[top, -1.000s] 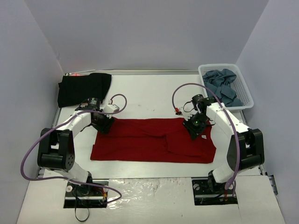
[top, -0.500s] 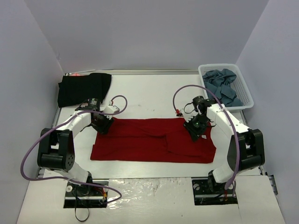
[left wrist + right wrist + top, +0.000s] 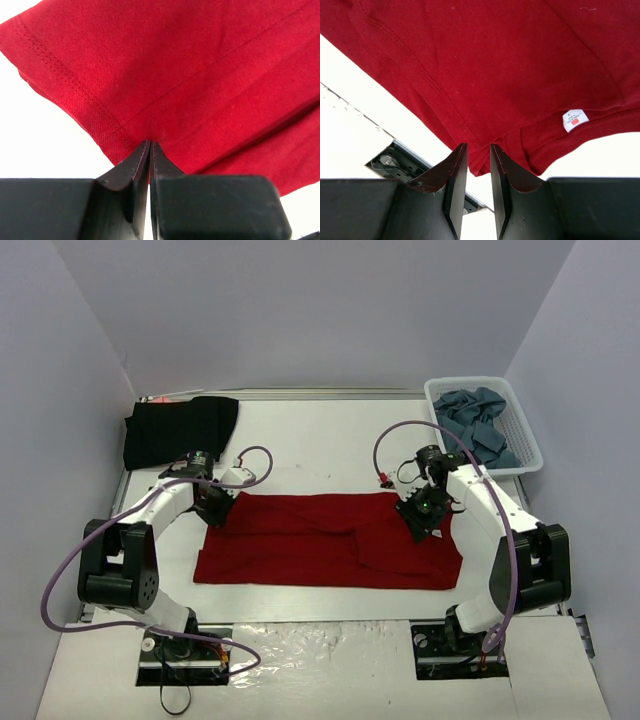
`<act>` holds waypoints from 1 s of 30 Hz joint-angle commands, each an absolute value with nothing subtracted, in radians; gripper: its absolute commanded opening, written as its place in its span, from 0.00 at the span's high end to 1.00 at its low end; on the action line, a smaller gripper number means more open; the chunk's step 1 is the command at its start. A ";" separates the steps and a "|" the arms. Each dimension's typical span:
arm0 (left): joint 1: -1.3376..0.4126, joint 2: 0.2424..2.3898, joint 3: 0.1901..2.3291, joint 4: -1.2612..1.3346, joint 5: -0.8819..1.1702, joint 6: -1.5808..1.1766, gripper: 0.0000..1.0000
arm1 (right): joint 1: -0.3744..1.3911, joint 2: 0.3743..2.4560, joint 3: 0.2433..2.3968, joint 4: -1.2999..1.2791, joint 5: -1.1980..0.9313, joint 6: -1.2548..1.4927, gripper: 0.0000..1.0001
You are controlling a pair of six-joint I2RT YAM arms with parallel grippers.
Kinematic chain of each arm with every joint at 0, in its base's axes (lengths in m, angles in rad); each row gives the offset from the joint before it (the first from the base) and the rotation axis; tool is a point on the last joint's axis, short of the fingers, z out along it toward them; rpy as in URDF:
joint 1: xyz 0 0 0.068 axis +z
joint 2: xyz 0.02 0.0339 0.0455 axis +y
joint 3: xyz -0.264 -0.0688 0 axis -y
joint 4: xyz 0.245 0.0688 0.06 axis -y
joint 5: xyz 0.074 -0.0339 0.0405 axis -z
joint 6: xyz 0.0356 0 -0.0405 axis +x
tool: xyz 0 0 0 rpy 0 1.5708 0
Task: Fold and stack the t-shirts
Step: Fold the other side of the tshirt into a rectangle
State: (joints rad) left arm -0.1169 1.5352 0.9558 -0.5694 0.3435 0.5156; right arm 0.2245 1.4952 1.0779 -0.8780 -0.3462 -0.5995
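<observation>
"Any words to read?"
"A white tag (image 3: 575,120) right of the right fingers (image 3: 454,170), but the print is too tiny."
"What changed?"
"The left fingers (image 3: 131,172) were apart. Now they are shut above the dark red t-shirt (image 3: 330,540), holding nothing. The right fingers are slightly apart above its edge. It lies spread on the bench (image 3: 330,440)."

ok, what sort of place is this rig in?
Probably a lab test cell, not a home: a white table boxed in by plain panels, a left arm and right arm bolted at its near edge, and a dark red t-shirt spread out on it.
</observation>
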 commanded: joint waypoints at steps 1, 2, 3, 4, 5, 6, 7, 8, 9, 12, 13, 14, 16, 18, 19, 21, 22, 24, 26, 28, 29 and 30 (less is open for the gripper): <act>-0.120 1.471 0.959 -0.623 0.359 0.540 0.97 | 0.215 1.453 1.071 -0.917 -0.336 -0.597 0.79; -0.120 1.465 0.956 -0.626 0.362 0.545 0.98 | 0.215 1.450 1.069 -0.917 -0.336 -0.597 0.79; -0.121 1.460 0.954 -0.630 0.365 0.552 0.98 | 0.213 1.447 1.069 -0.916 -0.334 -0.597 0.78; -0.120 1.447 0.950 -0.637 0.368 0.557 0.98 | 0.212 1.447 1.068 -0.917 -0.333 -0.597 0.79; -0.120 1.442 0.948 -0.641 0.371 0.561 0.97 | 0.210 1.445 1.063 -0.917 -0.334 -0.597 0.79; -0.121 1.437 0.942 -0.644 0.373 0.572 0.98 | 0.210 1.440 1.063 -0.917 -0.336 -0.597 0.79; -0.120 1.428 0.940 -0.647 0.373 0.574 0.98 | 0.210 1.437 1.060 -0.916 -0.334 -0.597 0.79; -0.120 1.425 0.936 -0.646 0.370 0.577 0.98 | 0.206 1.433 1.058 -0.914 -0.336 -0.598 0.79; -0.120 1.424 0.936 -0.646 0.365 0.577 0.97 | 0.207 1.431 1.057 -0.916 -0.336 -0.597 0.80; -0.121 1.420 0.936 -0.656 0.374 0.586 0.98 | 0.204 1.422 1.055 -0.914 -0.334 -0.597 0.81; -0.123 1.419 0.936 -0.661 0.385 0.592 0.98 | 0.201 1.420 1.054 -0.914 -0.333 -0.598 0.80; -0.121 1.416 0.936 -0.669 0.390 0.615 0.98 | 0.201 1.419 1.052 -0.914 -0.330 -0.597 0.80; -0.123 1.405 0.927 -0.675 0.379 0.632 0.98 | 0.198 1.417 1.048 -0.914 -0.328 -0.598 0.80; -0.123 1.398 0.914 -0.670 0.361 0.653 0.98 | 0.195 1.417 1.045 -0.913 -0.325 -0.598 0.80; -0.123 1.396 0.911 -0.670 0.350 0.661 0.98 | 0.196 1.417 1.045 -0.914 -0.324 -0.598 0.80; -0.124 1.388 0.902 -0.661 0.322 0.678 0.98 | 0.193 1.422 1.042 -0.913 -0.324 -0.598 0.80; -0.123 1.385 0.893 -0.660 0.316 0.686 0.98 | 0.195 1.424 1.040 -0.911 -0.325 -0.598 0.80; -0.123 1.379 0.887 -0.652 0.301 0.692 0.97 | 0.193 1.427 1.039 -0.910 -0.324 -0.597 0.80; -0.123 1.376 0.881 -0.649 0.288 0.692 0.97 | 0.192 1.428 1.037 -0.907 -0.322 -0.594 0.80; -0.123 1.368 0.876 -0.650 0.291 0.698 0.98 | 0.192 1.431 1.038 -0.905 -0.319 -0.592 0.80; -0.123 1.364 0.870 -0.647 0.291 0.698 0.97 | 0.190 1.433 1.039 -0.905 -0.319 -0.592 0.80; -0.123 1.359 0.867 -0.646 0.291 0.699 0.98 | 0.190 1.433 1.037 -0.904 -0.319 -0.591 0.80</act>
State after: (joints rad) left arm -0.1177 1.4033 0.8803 -0.6304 0.3042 0.6678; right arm 0.2001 1.4471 1.0508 -0.8715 -0.3367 -0.5991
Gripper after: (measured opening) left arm 0.028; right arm 0.202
